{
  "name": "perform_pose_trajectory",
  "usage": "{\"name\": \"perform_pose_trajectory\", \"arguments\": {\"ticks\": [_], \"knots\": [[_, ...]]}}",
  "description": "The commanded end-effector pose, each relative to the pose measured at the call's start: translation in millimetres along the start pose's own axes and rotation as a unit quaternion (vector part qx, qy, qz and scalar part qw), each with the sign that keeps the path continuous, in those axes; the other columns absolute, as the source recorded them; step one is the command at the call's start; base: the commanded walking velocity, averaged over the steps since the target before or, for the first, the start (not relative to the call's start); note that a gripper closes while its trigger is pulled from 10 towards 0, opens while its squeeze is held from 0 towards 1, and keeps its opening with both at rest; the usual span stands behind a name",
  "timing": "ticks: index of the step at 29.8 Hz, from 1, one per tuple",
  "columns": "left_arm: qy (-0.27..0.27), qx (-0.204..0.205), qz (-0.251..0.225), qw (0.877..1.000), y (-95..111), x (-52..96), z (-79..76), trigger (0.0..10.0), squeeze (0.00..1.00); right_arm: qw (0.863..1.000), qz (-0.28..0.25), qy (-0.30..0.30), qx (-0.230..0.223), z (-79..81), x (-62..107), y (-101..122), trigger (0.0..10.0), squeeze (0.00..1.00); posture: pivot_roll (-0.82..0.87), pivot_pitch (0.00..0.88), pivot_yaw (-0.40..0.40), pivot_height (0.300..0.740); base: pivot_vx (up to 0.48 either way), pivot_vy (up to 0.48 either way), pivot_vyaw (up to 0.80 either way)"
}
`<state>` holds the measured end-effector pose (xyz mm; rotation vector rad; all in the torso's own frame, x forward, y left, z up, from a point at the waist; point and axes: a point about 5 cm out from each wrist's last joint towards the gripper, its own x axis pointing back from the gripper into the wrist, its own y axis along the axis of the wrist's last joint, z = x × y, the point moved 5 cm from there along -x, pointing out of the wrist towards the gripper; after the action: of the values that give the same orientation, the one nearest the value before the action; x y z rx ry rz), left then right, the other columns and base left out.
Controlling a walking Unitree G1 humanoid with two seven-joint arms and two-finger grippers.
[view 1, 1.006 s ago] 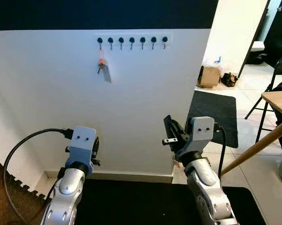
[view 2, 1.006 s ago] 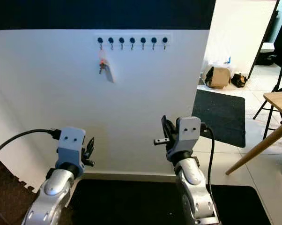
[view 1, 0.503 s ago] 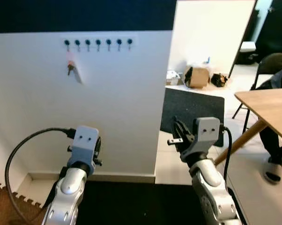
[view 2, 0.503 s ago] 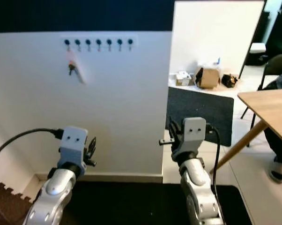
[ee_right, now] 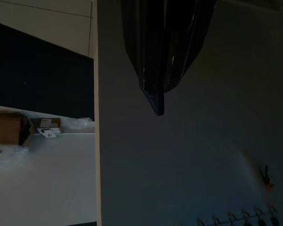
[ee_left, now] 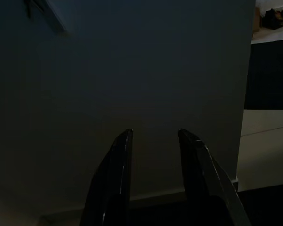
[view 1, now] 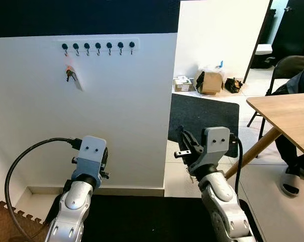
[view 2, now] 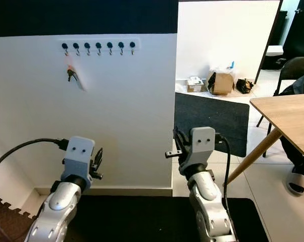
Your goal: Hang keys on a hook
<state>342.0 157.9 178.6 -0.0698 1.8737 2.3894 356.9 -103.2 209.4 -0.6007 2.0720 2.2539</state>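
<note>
The keys [view 1: 69, 75] are hanging from the leftmost hook of the hook rail [view 1: 98, 46] on the white wall [view 1: 116, 111], whose edge is giving way on the right to open tiled floor [view 1: 263, 176] and a dark mat [view 1: 205, 118]. Both arms are hovering low, well apart from the wall. The left gripper [ee_left: 154, 136] is showing parted, empty fingers; the right gripper [ee_right: 158, 106] is showing fingers pressed together, the cardboard box [ee_right: 7, 128] beyond.

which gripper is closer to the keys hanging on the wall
Left. The left gripper is low, almost straight below the keys on the leftmost hook. The right gripper is just as low but far off to their right, past the wall's corner.
</note>
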Motion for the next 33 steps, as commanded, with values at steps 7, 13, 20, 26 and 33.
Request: {"name": "perform_pose_trajectory", "arguments": {"ticks": [7,13,20,26,33], "knots": [[0.008,-0.007,0.003,1.0,-2.4,0.8,5.2,10.0,0.0,1.0,-0.003,0.005,0.001,2.4,-0.4,1.5,10.0,0.0,0.07,0.123,0.035,0.74,0.0,0.0,0.0],[0.009,-0.003,0.006,1.0,-3.1,0.1,5.0,10.0,0.0,1.0,-0.004,0.005,0.0,2.6,-0.9,1.9,10.0,0.0,0.07,0.121,0.034,0.74,0.0,0.24,0.0],[0.008,-0.009,-0.002,1.0,-0.5,-0.2,5.6,10.0,0.0,1.0,-0.004,0.005,0.0,3.1,-1.7,1.7,10.0,0.0,0.07,0.122,0.035,0.74,0.0,0.206,0.0],[0.005,-0.011,-0.005,1.0,0.6,0.2,3.8,10.0,0.0,1.0,-0.004,0.005,-0.001,3.2,-1.7,1.6,10.0,0.0,0.07,0.121,0.035,0.74,0.0,0.0,0.0],[0.004,-0.012,-0.006,1.0,0.6,-0.1,3.5,10.0,0.0,1.0,-0.005,0.006,0.0,3.1,-2.0,2.0,10.0,0.0,0.07,0.117,0.034,0.74,0.0,0.0,0.0]]}}
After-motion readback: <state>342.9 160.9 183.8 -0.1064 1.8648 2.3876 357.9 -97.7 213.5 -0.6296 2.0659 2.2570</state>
